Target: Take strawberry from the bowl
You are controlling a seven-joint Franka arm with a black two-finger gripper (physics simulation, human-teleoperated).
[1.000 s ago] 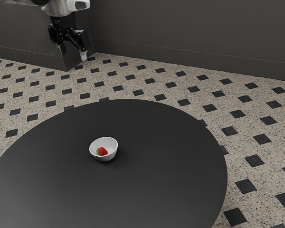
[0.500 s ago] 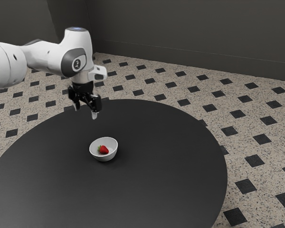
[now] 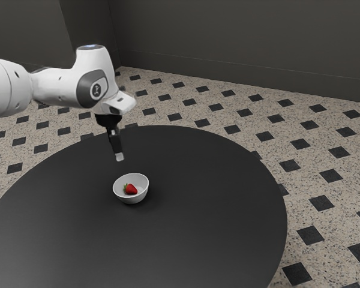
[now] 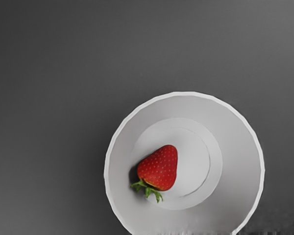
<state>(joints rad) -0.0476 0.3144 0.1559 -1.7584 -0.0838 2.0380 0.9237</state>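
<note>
1. Exterior view: From where I stand, the white, jointed robot arm [image 3: 54, 87] comes in from the exterior view's left and bends downward, so that its black two-finger gripper [image 3: 119, 157] points toward the round, matte black table [image 3: 198, 216]. The gripper hangs in the air above the tabletop, near the small, smooth white bowl [image 3: 134, 199] but apart from it. The hand is turned nearly edge-on to me, so I cannot tell whether it is open or closed. It has no grip on the fruit, for the red strawberry with green leaves [image 3: 131, 189] sits inside the bowl. The bowl stands upright, its weight borne by the table and its mouth facing up, which leaves a way in from above. I take the hanging pose to be part of the approach, with the picking still ahead.

2. Wrist view: Looking down from the hand, I see the strawberry lying on its side, off the middle of the bowl. Its red body rests largely on the flat round bottom, while the leafy end reaches toward the sloping wall; that slope probably helps keep it from rolling away. The rim surrounds the berry, so the gripper likely needs to line up over the fruit, go down inside the rim and close around the red body. Coming in off-line could knock the rim or push the berry against the wall.
</note>
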